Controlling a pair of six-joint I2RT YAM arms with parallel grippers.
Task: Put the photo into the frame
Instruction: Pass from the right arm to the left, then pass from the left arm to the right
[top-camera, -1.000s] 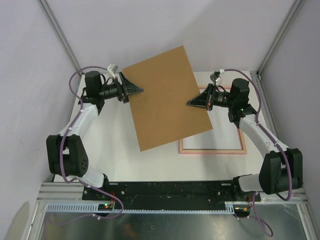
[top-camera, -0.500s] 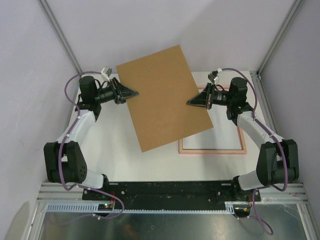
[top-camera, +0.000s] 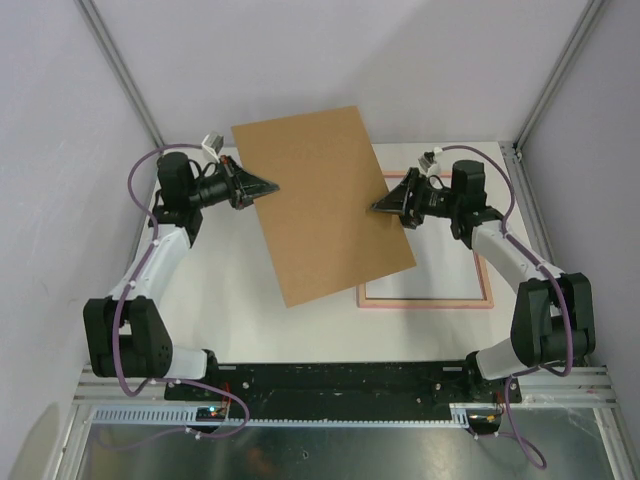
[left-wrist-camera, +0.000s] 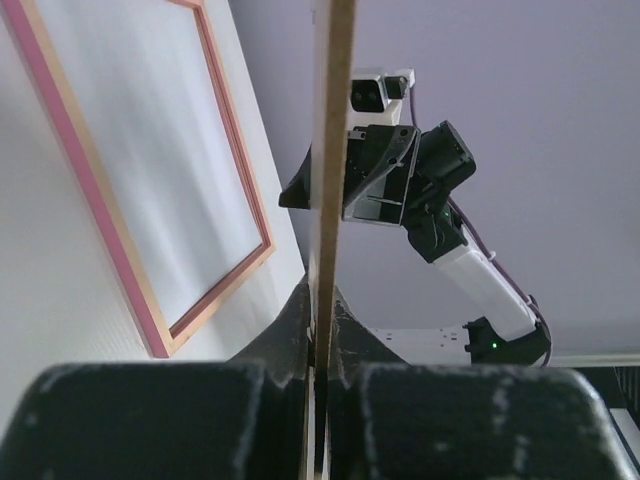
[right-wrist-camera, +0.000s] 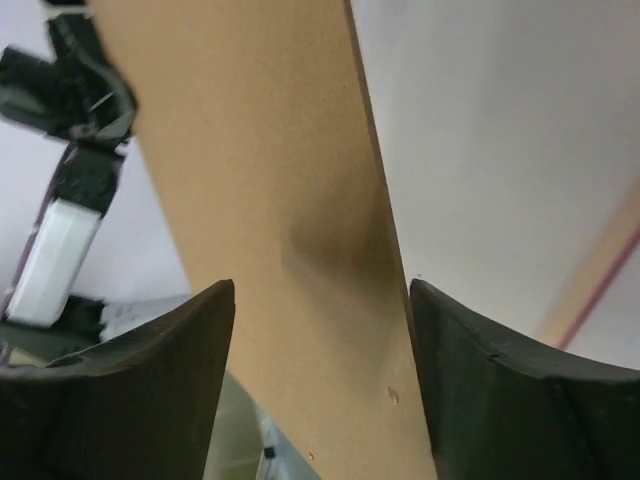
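A plain brown backing board (top-camera: 320, 200) hangs tilted above the table between both arms. My left gripper (top-camera: 272, 185) is shut on its left edge; in the left wrist view the board's thin edge (left-wrist-camera: 332, 150) runs up from between my pinched jaws (left-wrist-camera: 322, 340). My right gripper (top-camera: 378, 207) is open at the board's right edge, its jaws standing apart on either side of the board (right-wrist-camera: 270, 180) around (right-wrist-camera: 321, 290). The pink frame (top-camera: 425, 303) lies flat on the table at the right, part hidden under the board. I cannot tell whether the white area inside it is the photo.
The frame's pink and wood rim (left-wrist-camera: 68, 150) shows below the board in the left wrist view, with the right arm (left-wrist-camera: 440, 200) beyond. Metal posts (top-camera: 120, 70) and pale walls close in the table at back and sides.
My left gripper has shut on the board's left edge. My right gripper has opened and let go of the right edge. The board has shifted slightly left.
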